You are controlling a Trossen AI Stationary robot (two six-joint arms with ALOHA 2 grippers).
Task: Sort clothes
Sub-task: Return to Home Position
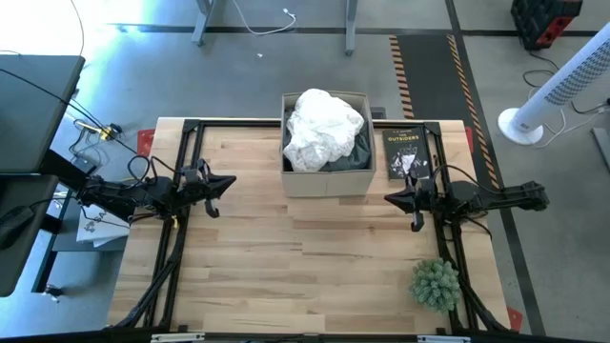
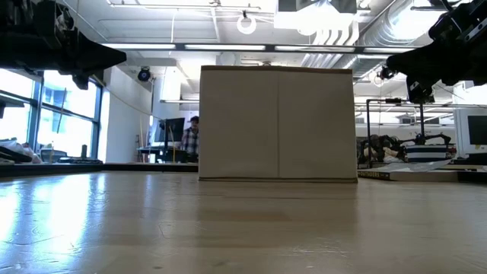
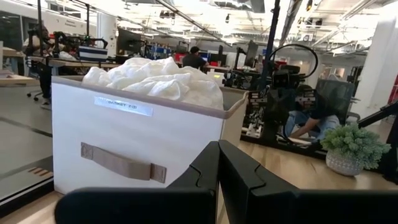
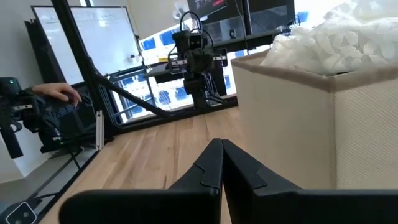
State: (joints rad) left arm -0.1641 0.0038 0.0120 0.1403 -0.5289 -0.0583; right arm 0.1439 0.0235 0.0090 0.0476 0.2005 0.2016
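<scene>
A white garment (image 1: 324, 126) lies heaped on top of a grey-green one (image 1: 355, 158) inside the tan box (image 1: 326, 183) at the table's far middle. The white garment also shows in the left wrist view (image 3: 155, 78) and the right wrist view (image 4: 336, 40). The plaid and black garments are hidden or out of view. My left gripper (image 1: 232, 181) is shut and empty, held above the table left of the box. My right gripper (image 1: 387, 199) is shut and empty, held above the table right of the box.
A black paperback book (image 1: 406, 152) lies right of the box. A small potted green plant (image 1: 436, 284) stands near the front right. Black frame rails (image 1: 181, 238) run along both table sides. People sit in the room beyond the table (image 3: 311, 115).
</scene>
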